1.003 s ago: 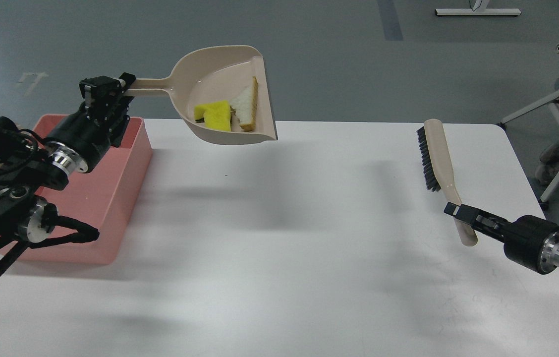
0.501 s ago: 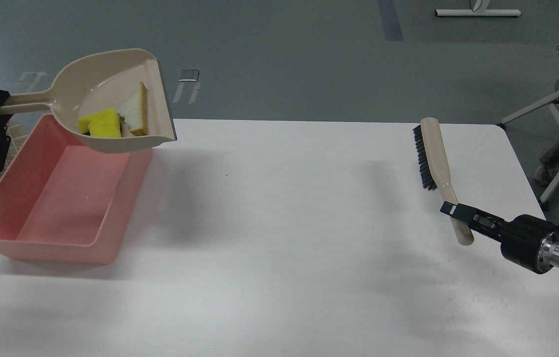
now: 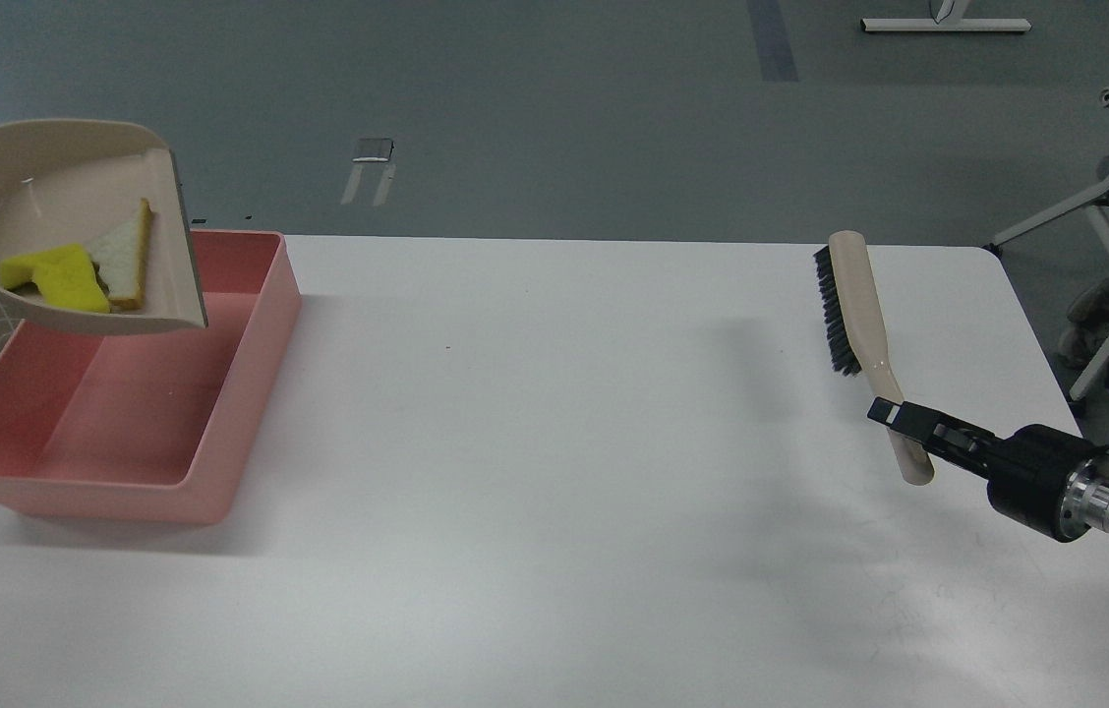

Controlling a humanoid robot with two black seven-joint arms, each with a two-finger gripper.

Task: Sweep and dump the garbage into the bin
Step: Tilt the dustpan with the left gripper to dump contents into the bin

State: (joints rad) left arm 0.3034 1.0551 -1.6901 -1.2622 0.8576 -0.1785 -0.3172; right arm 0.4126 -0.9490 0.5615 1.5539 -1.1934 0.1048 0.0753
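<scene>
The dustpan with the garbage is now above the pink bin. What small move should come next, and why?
Probably tip the dustpan so its open lip drops toward the bin. The yellow chunk and the white bread-like wedge still lie in the pan, which hangs over the bin's far left part, and the bin looks empty. The left gripper is out of view.

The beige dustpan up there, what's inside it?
The beige plastic dustpan holds a bright yellow notched sponge chunk and a white triangular bread-like slice with a tan crust. Anything beneath those two pieces is covered.
</scene>
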